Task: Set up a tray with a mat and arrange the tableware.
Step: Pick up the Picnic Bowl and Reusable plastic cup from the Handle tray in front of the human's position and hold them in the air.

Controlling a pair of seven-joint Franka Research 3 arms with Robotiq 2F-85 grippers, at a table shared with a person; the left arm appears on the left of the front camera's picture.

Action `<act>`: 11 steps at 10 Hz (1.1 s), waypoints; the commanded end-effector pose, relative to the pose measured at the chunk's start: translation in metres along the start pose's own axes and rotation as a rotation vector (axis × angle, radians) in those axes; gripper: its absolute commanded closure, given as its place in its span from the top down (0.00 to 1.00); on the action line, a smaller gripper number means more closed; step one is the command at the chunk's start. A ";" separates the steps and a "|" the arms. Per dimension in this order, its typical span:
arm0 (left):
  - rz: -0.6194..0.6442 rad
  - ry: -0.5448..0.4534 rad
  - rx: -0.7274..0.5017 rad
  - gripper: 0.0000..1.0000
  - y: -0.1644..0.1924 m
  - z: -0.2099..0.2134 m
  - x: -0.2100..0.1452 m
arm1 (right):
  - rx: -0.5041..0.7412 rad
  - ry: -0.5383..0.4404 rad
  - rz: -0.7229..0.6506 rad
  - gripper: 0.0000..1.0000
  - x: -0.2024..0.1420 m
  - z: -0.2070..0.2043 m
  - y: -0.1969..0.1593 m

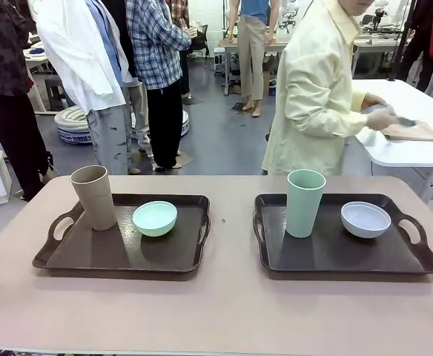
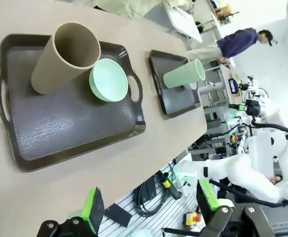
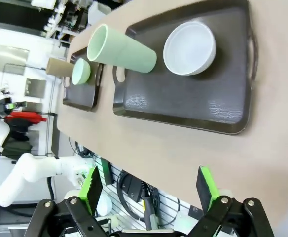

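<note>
Plainly, two dark brown trays sit side by side on the pinkish tabletop (image 1: 224, 311), a strip of bare surface between them. The left tray (image 1: 120, 252) carries the tan cup (image 1: 93, 196), upright at its far left corner, with the mint green bowl (image 1: 155, 218) just beside it to the right. The right tray (image 1: 335, 256) carries the pale green cup (image 1: 305, 202), upright toward its left side, and the pale greyish-white bowl (image 1: 365, 219) apart from it to the right. That makes two trays, two cups and two bowls, with one cup and one bowl on each tray. The left gripper (image 2: 150, 200) hangs off the near edge of the tabletop with its green pads spread wide and nothing between them. The right gripper (image 3: 149, 187) is likewise spread and empty, above the near edge in front of the right tray. Open tabletop lies between each gripper and its tray. At the far side a person in a pale yellow jacket (image 1: 313, 89) is turned toward a white side table (image 1: 417, 152), one hand (image 1: 379, 119) at a flat tan sheet (image 1: 417, 132) lying there. Several other people stand farther back on the grey floor.
</note>
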State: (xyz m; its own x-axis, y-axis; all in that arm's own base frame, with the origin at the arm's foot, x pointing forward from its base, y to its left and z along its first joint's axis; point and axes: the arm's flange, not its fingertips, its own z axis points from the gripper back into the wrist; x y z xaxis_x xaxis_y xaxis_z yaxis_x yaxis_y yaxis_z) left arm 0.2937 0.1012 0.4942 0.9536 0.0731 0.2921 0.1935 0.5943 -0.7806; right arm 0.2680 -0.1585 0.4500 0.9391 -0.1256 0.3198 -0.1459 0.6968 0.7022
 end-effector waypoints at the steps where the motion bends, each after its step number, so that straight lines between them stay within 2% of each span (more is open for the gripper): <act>1: 0.004 0.039 0.000 1.00 -0.004 -0.039 -0.002 | 0.038 -0.023 0.015 1.00 -0.022 -0.021 0.002; 2: -0.018 0.058 0.049 1.00 -0.010 -0.046 0.005 | 0.000 0.000 0.000 1.00 0.000 0.000 0.000; 3: 0.018 0.023 -0.003 1.00 0.000 -0.013 0.005 | 0.000 0.000 0.000 1.00 0.000 0.000 0.000; 11: 0.018 0.023 -0.003 1.00 0.000 -0.013 0.005 | 0.000 0.000 0.000 1.00 0.000 0.000 0.000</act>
State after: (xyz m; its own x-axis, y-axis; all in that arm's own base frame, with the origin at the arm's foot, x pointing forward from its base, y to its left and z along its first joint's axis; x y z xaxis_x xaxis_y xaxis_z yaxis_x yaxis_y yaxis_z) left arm 0.3022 0.0906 0.4881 0.9675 0.0703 0.2428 0.1518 0.6066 -0.7804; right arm 0.2666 -0.1567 0.4504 0.9441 -0.1312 0.3025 -0.1224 0.7124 0.6910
